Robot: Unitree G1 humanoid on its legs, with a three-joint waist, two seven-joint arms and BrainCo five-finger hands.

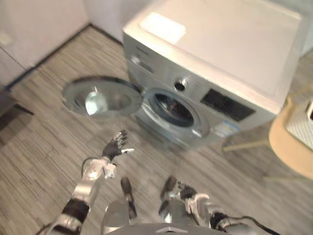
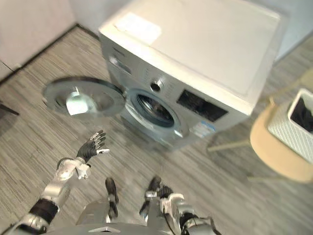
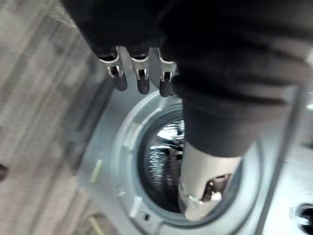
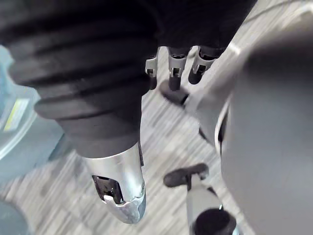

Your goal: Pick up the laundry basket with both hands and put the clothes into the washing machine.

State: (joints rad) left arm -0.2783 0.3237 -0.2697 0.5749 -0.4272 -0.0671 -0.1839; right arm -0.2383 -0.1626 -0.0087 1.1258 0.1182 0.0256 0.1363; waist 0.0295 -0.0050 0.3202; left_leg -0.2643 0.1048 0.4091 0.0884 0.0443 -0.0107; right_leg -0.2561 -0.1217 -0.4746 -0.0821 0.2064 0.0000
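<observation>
Rightward, white lattice basket [image 2: 288, 131] w/ dark clothes [image 2: 303, 115]; left hand [image 2: 92, 147], right hand [image 1: 193, 198] fingers loose.

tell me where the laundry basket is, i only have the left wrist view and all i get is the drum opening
observer: the laundry basket sits on a round wooden stool to the right of the washing machine, with dark clothes in it.
operator: is either hand on it
observer: no. the left hand is held open in front of the machine and the right hand is low by the body, both well apart from the basket.
</observation>
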